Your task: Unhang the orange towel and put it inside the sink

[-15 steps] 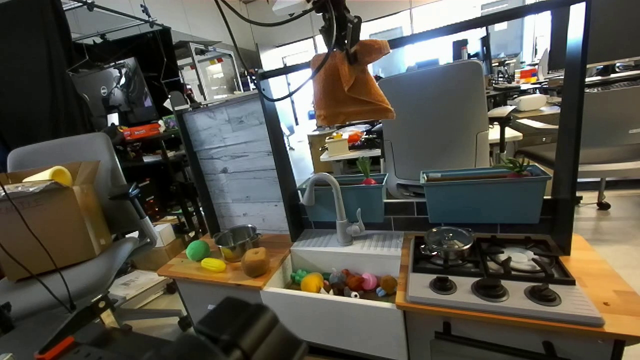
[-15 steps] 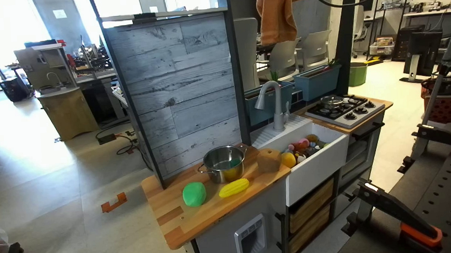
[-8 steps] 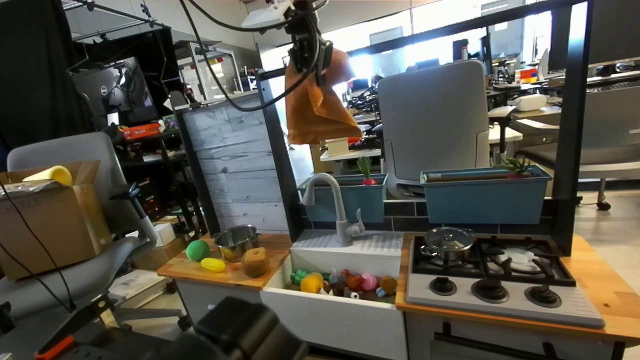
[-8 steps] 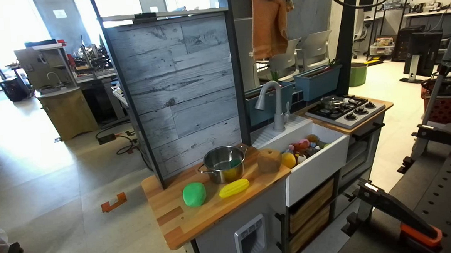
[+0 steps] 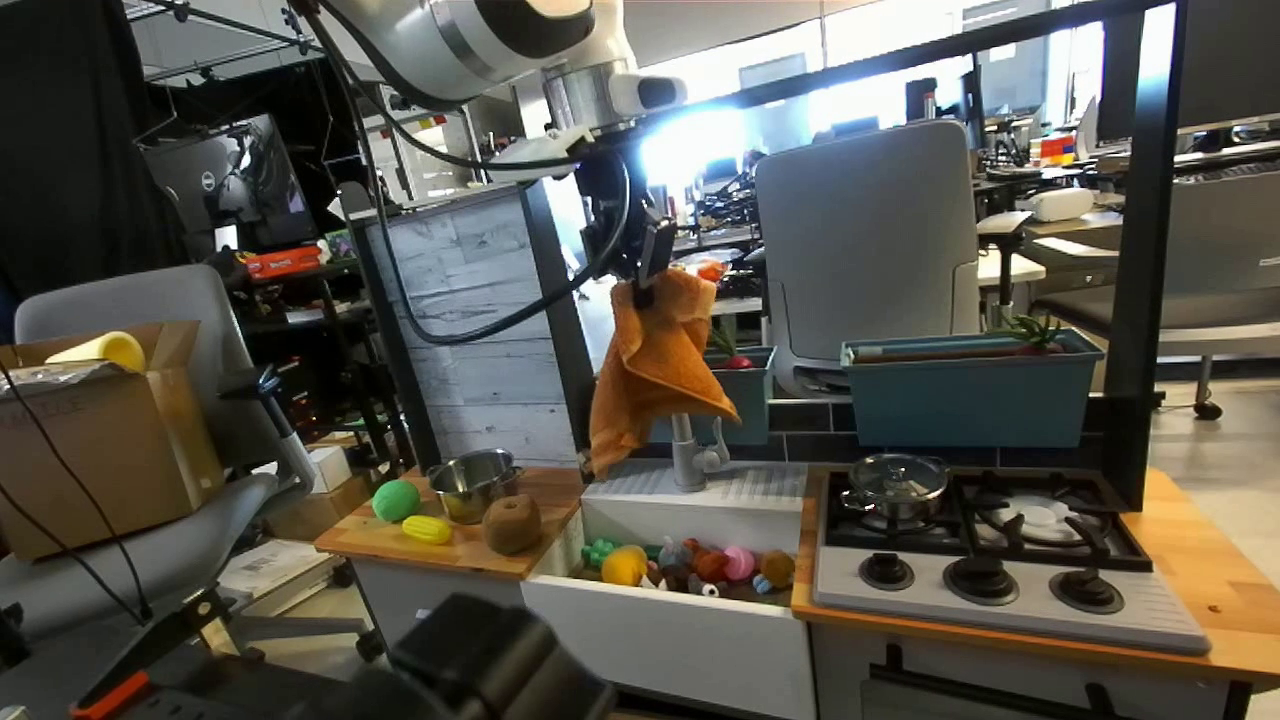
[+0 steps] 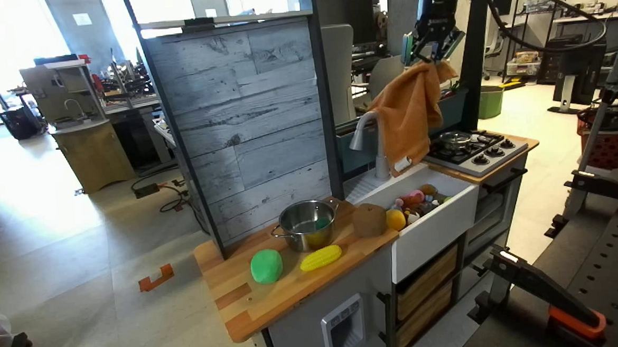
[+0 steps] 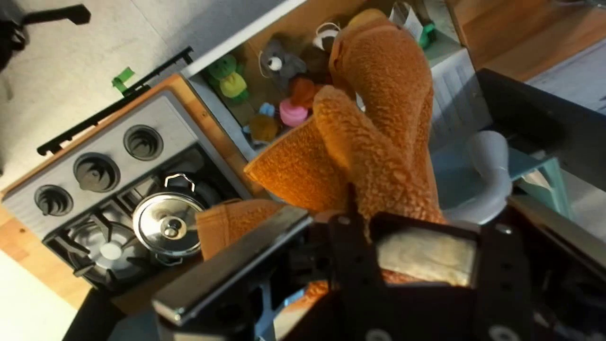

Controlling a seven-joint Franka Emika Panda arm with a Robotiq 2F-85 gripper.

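My gripper is shut on the upper part of the orange towel and holds it in the air; it shows in both exterior views (image 5: 643, 292) (image 6: 432, 61) and the wrist view (image 7: 357, 203). The towel hangs in folds below the fingers, in both exterior views (image 5: 660, 365) (image 6: 409, 116) and the wrist view (image 7: 388, 80). A white label shows at its lower corner. The white sink (image 5: 670, 640) (image 6: 439, 230) lies below, holding several soft toys. The towel overlaps the grey faucet (image 5: 685, 460) (image 6: 377, 162) (image 7: 492, 161); I cannot tell whether they touch.
A lidded pot (image 5: 900, 487) stands on the stove (image 5: 1010, 600). On the wooden counter are a steel pot (image 5: 475, 487), a brown block (image 5: 511, 524), a green ball (image 5: 396, 501) and a yellow corn (image 5: 427, 529). Blue planters (image 5: 970, 400) and a black frame stand behind the sink.
My gripper has come down with the towel in it, from the height of the black top bar to just above the sink area. The towel now hangs in front of the faucet.
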